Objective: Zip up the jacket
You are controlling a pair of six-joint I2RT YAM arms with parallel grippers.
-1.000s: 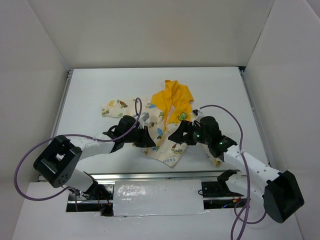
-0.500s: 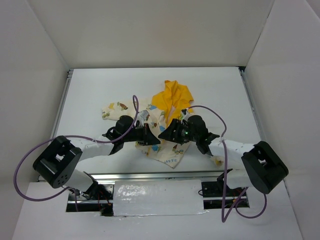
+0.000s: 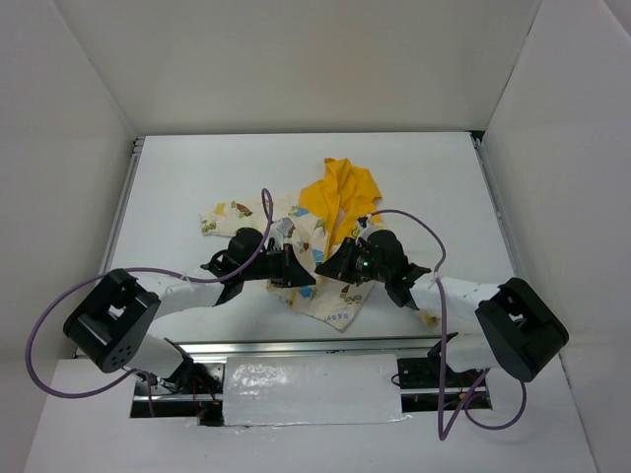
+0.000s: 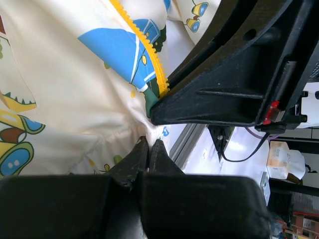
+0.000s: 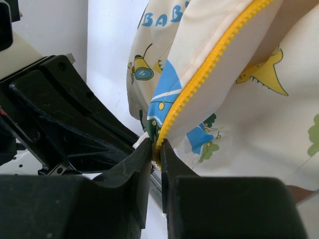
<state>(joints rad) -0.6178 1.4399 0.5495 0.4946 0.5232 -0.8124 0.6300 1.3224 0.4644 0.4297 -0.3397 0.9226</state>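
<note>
Gripper findings first: we record the left gripper (image 4: 149, 144) with its jaws drawn together to a hairline, pinching a puckered fold of cream cloth on the jacket (image 4: 60, 84). The right gripper (image 5: 156, 148) is likewise closed to a narrow slit, and it clamps the lower end of the yellow zipper strip (image 5: 209, 62).

The fabric is thin, matte and softly creased. It is cream, printed with blue, green and yellow cartoon shapes and blue lettering. The zipper strip reads as a row of small moulded yellow teeth running in a gentle curve along a folded edge. The fingers of both grippers are hard, black, wedge-shaped plastic.

The overhead view places the jacket lying rumpled at the middle of the white bench (image 3: 197, 168). Its yellow hood (image 3: 340, 189) is on the far side and one printed sleeve is spread to the left. The two grippers meet nose to nose over its near part. That view does not resolve either grip.

The left wrist view shows the zipper teeth ending against the black body of the right gripper. The right wrist view shows the left gripper's black housing just beside its own fingers. It alone shows the teeth entering the clamp.
</note>
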